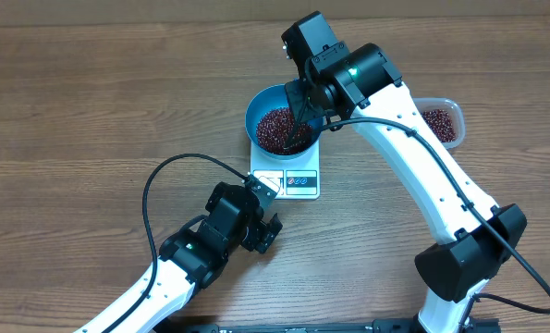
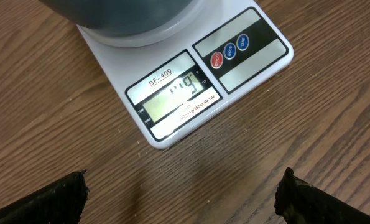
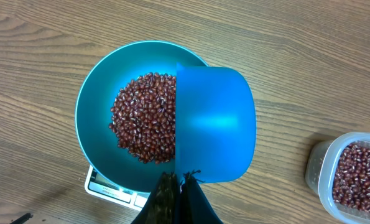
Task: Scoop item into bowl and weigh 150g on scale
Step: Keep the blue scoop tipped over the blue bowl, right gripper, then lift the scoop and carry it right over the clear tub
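The teal bowl (image 3: 88,124) stands on the white scale (image 2: 247,62) and holds a heap of red-brown beans (image 3: 144,118). My right gripper (image 3: 183,180) is shut on the handle of a bright blue scoop (image 3: 216,124), which is tipped over the bowl's right side with its underside facing the camera. From overhead, this gripper (image 1: 302,109) hangs over the bowl (image 1: 256,111). My left gripper (image 2: 181,196) is open and holds nothing; it hovers above the wood just in front of the scale's lit display (image 2: 178,99). Its digits are too blurred to read.
A clear plastic tub (image 3: 349,174) with more beans stands on the table right of the bowl, also seen from overhead (image 1: 441,123). The left arm's black cable (image 1: 164,185) loops over the table left of the scale (image 1: 288,180).
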Tool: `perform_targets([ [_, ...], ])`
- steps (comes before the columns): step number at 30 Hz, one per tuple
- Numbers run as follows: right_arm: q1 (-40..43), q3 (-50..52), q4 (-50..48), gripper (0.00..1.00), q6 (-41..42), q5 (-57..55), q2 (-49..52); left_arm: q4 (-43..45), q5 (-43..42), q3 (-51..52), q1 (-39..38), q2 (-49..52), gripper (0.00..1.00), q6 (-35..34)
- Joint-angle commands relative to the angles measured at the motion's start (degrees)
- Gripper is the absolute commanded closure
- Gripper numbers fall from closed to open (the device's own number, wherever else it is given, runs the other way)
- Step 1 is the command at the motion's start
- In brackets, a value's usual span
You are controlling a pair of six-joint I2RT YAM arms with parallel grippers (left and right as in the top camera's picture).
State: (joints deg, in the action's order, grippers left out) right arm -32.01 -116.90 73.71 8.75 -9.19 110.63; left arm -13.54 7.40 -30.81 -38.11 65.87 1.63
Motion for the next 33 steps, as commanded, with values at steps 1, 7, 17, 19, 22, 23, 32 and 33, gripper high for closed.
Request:
perform_targets([
  [1,-0.1,-2.1,-0.4,0.96,0.3,0.3,-2.3,0.1,0.7,-1.3,0.2,0.1,0.0,-0.3],
  [7,-0.1,-2.1,-0.4,0.96,0.3,0.5,-2.3,0.1,0.7,-1.3,0.2,0.1,0.01,-0.3],
  [17,3.0,-2.1,-0.5,0.96,2.0,17.7,-2.3,0.1,0.7,-1.3,0.2,0.1,0.0,-0.3],
  [19,4.1,-2.1,-0.6,0.96,2.0,20.0,-2.3,0.1,0.7,-1.3,0.2,0.1,0.0,-0.3],
  [22,6.1,-2.1,-0.9,0.96,3.2,23.6,-2.3,0.1,0.7,-1.3,0.2,0.1,0.0,-0.3],
  [23,6.8,-2.1,-1.0,0.96,3.3,24.7,-2.3,0.1,0.7,-1.3,0.2,0.1,0.0,-0.3],
  [32,9.7,-2.1,-2.2,0.96,3.3,28.7,-2.3,0.1,0.7,-1.3,0.2,0.1,0.0,-0.3],
  [33,10.1,-2.1,-2.7,0.96,3.8,29.4,-2.3,0.1,0.7,-1.3,0.2,0.1,0.0,-0.3],
])
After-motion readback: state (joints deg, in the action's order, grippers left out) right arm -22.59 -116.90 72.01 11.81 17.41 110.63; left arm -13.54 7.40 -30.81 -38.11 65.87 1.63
